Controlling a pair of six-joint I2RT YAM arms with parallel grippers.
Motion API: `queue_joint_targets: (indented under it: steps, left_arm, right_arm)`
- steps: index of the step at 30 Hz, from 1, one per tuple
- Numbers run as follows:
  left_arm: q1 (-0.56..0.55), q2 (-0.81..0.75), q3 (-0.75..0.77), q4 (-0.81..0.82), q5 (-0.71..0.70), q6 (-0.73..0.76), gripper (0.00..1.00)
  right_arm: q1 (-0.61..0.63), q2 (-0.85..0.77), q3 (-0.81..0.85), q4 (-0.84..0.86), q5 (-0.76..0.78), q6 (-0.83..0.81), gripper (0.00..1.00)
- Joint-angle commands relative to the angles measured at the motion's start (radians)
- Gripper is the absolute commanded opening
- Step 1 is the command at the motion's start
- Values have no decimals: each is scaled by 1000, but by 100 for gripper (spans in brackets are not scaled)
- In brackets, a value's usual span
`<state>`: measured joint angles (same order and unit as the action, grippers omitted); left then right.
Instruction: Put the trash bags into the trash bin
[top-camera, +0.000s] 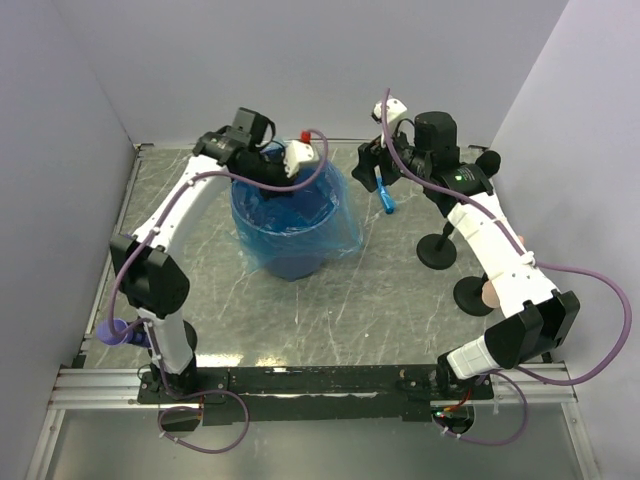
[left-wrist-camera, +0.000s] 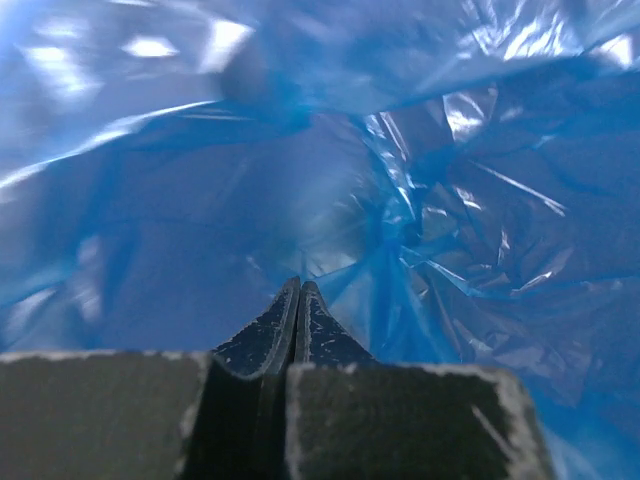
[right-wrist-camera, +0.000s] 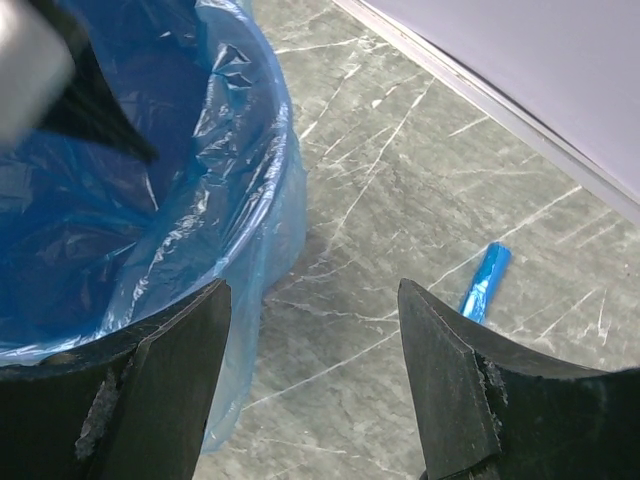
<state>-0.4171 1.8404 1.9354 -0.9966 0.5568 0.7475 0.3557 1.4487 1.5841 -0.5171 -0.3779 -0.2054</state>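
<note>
The trash bin (top-camera: 288, 252) is a blue bucket at the back middle of the table, lined with a shiny blue trash bag (top-camera: 343, 222) that drapes over its rim. My left gripper (top-camera: 276, 182) reaches down inside the bin. In the left wrist view its jaws (left-wrist-camera: 300, 287) are pressed together, with crumpled blue bag film (left-wrist-camera: 470, 230) all around and nothing visible between them. My right gripper (top-camera: 366, 170) is open and empty above the table just right of the bin (right-wrist-camera: 120, 230). A rolled blue trash bag (top-camera: 387, 203) lies on the table beside it and shows in the right wrist view (right-wrist-camera: 485, 283).
Two black round-based stands (top-camera: 437, 250) (top-camera: 470, 296) stand on the right under the right arm. A purple object (top-camera: 114, 331) sits at the left edge. Grey walls (top-camera: 320, 70) close in the back and sides.
</note>
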Motion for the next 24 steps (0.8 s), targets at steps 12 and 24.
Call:
queue_joint_targets:
  steps: [12,24]
  left_arm:
    - [-28,-82,134,62,-89,-175,65]
    - [267,-351,-30,697,-300,-598,97]
  right_arm:
    - [-40,-10,74,65,276,170,90]
    - [-38,216,632,61,723,66,99]
